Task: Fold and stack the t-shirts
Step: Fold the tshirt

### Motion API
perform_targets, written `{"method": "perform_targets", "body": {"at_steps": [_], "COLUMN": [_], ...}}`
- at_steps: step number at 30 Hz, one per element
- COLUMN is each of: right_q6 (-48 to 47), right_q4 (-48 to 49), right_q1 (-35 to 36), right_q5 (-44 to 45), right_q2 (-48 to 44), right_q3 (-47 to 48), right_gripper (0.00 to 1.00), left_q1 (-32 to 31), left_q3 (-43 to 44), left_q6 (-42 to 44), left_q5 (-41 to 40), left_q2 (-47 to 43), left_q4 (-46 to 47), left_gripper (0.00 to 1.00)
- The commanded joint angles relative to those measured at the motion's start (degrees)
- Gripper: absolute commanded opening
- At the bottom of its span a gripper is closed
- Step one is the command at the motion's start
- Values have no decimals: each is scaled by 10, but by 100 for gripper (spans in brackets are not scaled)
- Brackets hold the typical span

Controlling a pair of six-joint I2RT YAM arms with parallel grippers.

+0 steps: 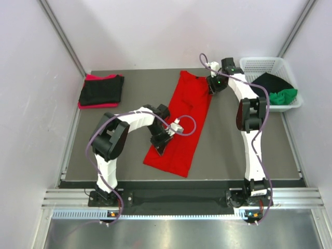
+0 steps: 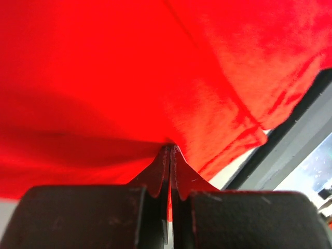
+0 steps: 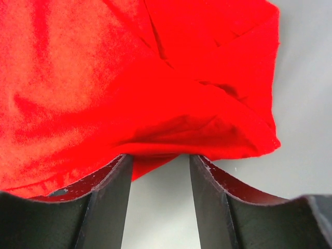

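Observation:
A bright red t-shirt (image 1: 184,119) lies on the dark table as a long strip running from back to front. My left gripper (image 1: 159,148) is at its front left edge, shut on a pinch of the red cloth (image 2: 129,78), which rises from between the closed tips (image 2: 170,150). My right gripper (image 1: 211,85) is at the shirt's far right corner. Its jaws stand apart (image 3: 161,158), with the rumpled red corner (image 3: 207,114) lying across their tips and bare table showing between them.
A black t-shirt (image 1: 102,89) lies folded on a pinkish red one (image 1: 96,105) at the back left. A white lattice basket (image 1: 259,61) at the back right holds a black t-shirt (image 1: 270,83) and a green one (image 1: 284,96). The table's front edge runs just below the red shirt.

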Motion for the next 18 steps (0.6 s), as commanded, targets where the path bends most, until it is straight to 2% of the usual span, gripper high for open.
{"method": "perform_targets", "body": {"at_steps": [1,10,18], "right_q6": [-6,-4,-18], "right_q4": [24,32,39], "right_q1": [13,33,63], "right_q5": [-3,-9,3], "right_q2": [30,51,69], "right_q3": [24,52,91], "right_gripper": [49,51,56], "left_q1": [-53,-163,-219], "left_q3": [-34,-25,35], "left_q6": [-7,-36,-50], "left_q5": [-8,-12,6], "left_q2": [31,87,146], "left_q4": [53,75,61], "left_gripper": [0,0,0]}}
